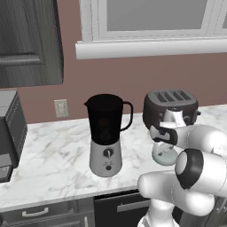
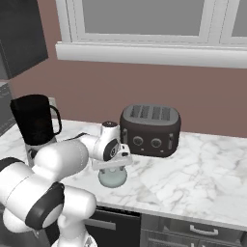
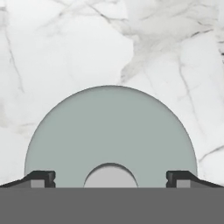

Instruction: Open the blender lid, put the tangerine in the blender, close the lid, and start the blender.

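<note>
Lid [image 3: 109, 131] lying flat on counter [image 1: 53, 150], right of blender [image 1: 105, 135]. Gripper [image 3: 109, 179] hovering above, fingers spread, straddling knob [image 3: 110, 175]. Looking light, rigid, smooth; knob being best pinch spot.

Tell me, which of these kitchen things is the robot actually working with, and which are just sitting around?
Part of the job:
- blender, its jar open on top
- blender lid, lying flat on the counter
- gripper, open, just above the lid

Just sitting around:
- toaster
- wall outlet
- window

No legible text or labels
</note>
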Available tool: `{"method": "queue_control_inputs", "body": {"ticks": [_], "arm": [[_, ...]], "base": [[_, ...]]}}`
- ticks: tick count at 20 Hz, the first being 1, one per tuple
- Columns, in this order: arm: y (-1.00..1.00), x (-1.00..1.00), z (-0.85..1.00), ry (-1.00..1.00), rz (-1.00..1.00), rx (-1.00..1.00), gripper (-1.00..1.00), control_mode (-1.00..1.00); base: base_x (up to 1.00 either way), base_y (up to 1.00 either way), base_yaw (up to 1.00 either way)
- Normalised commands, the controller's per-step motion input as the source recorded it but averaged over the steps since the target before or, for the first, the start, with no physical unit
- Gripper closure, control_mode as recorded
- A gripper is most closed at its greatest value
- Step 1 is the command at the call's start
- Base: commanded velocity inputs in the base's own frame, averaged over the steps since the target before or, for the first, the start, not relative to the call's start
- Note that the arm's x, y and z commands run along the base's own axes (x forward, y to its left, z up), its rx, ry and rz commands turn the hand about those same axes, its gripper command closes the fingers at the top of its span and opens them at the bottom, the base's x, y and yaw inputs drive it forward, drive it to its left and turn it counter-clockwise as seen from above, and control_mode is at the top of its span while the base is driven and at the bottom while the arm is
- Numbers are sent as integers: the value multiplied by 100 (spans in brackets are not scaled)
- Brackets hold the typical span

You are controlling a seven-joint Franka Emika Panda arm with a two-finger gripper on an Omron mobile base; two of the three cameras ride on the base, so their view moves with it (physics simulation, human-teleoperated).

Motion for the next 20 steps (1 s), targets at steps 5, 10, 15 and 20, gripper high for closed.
{"method": "queue_control_inputs", "body": {"ticks": [5, 10, 15, 20], "arm": [[0, -7, -45, 0, 2, 0, 100, -100], [0, -12, -21, -4, 1, 0, 100, -100], [0, -18, -15, -10, 0, 0, 100, -100], [15, -5, -4, -12, 0, 0, 100, -100]], "base": [[0, 0, 0], [0, 0, 0], [0, 0, 0], [0, 0, 0]]}}
